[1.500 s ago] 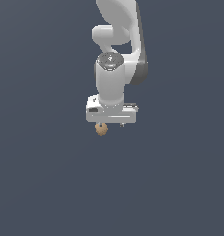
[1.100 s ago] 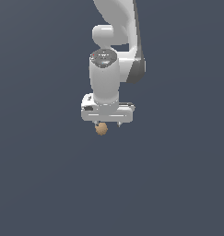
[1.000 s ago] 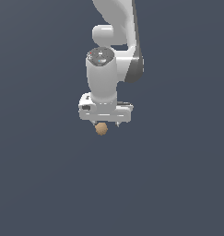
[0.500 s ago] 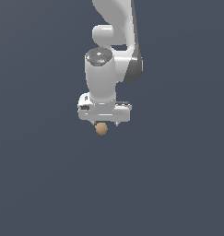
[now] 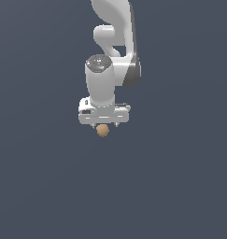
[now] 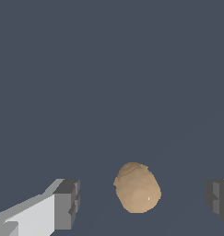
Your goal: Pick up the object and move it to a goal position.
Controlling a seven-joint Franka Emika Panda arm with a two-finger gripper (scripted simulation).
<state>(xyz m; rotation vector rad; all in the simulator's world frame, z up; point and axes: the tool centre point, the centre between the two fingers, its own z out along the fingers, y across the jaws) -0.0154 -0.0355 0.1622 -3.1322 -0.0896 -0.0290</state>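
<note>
ball (image 6: 137, 188) | sm, round, tan, mottled; prob light, rigid, apt to roll | grip across widest part | gripper (image 6: 143, 198) wide open, holds nothing, pads (image 6: 67, 203) clear either side

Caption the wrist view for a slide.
Open gripper straddling the tan ball, fingers clear of it on both sides.

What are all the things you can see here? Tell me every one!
ball: one, tan-brown and mottled, between the two gripper fingers with a gap on each side, not touched by either.
ground: one, plain dark grey-blue, all around.
arm: one, white with dark joints, reaching down from the top of the exterior view.
gripper: one, white bar with dark grey fingers, open, around the ball.
</note>
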